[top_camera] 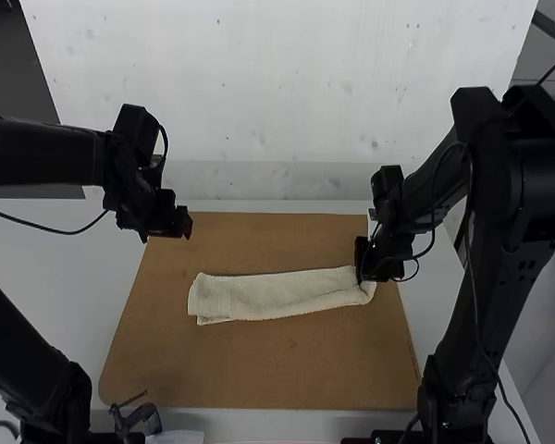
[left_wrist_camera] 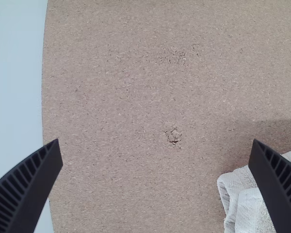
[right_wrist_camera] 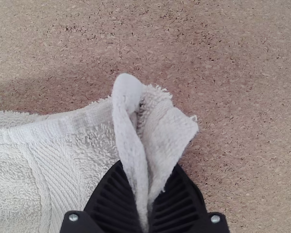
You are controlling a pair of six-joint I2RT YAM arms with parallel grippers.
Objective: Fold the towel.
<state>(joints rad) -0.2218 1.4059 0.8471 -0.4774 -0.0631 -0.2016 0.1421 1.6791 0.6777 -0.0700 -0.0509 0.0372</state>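
The cream towel (top_camera: 277, 294) lies as a long narrow folded strip across the brown board. My right gripper (top_camera: 364, 268) is at the strip's right end. In the right wrist view my right gripper (right_wrist_camera: 146, 194) is shut on a pinched bit of the towel (right_wrist_camera: 53, 155), whose edge stands up between the fingers. My left gripper (top_camera: 178, 229) hangs over the board's far left part, apart from the towel. In the left wrist view my left gripper (left_wrist_camera: 155, 155) is wide open, with bare board between its fingers; a towel corner (left_wrist_camera: 247, 194) lies partly behind one finger.
The brown board (top_camera: 259, 370) covers the middle of the white table (top_camera: 83, 305). A small dark clamp-like object (top_camera: 137, 418) is at the board's near left edge. Cables hang from both arms.
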